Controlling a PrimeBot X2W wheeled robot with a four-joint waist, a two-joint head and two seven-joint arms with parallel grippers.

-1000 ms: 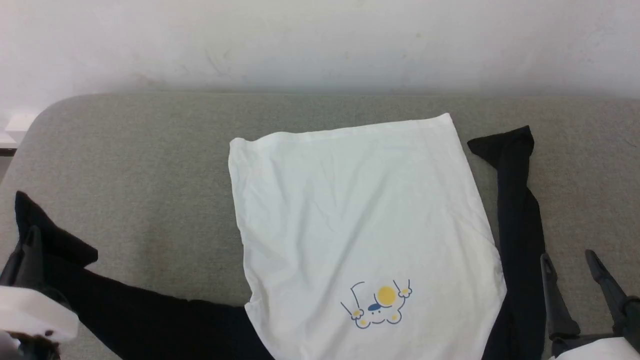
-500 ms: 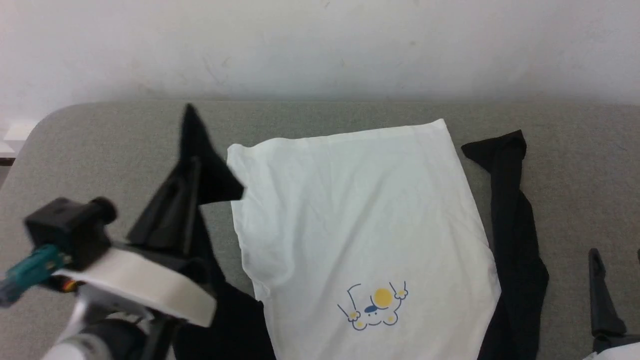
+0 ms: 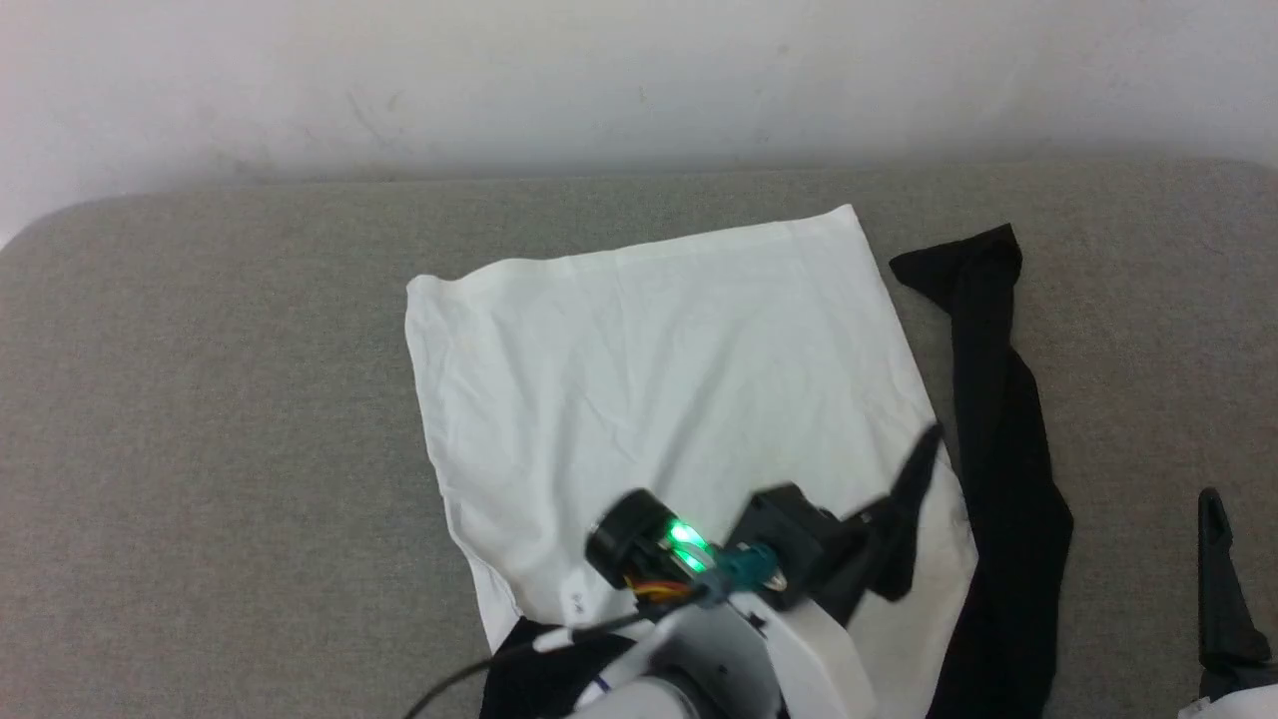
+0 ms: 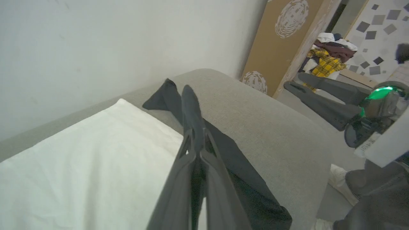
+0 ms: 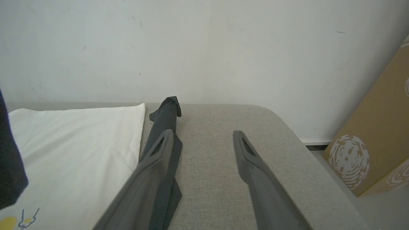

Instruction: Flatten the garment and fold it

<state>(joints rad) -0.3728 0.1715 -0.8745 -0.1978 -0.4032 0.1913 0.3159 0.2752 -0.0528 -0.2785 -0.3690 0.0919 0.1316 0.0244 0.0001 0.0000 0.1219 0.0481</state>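
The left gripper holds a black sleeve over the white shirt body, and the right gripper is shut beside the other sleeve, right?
No: the right gripper is open beside the other sleeve, as the right wrist view shows. The left gripper does hold a black sleeve.

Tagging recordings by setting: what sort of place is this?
Likely a workroom for folding clothes: a shirt spread on a grey padded table by a bare white wall, with a cardboard box and a heap of clothes.
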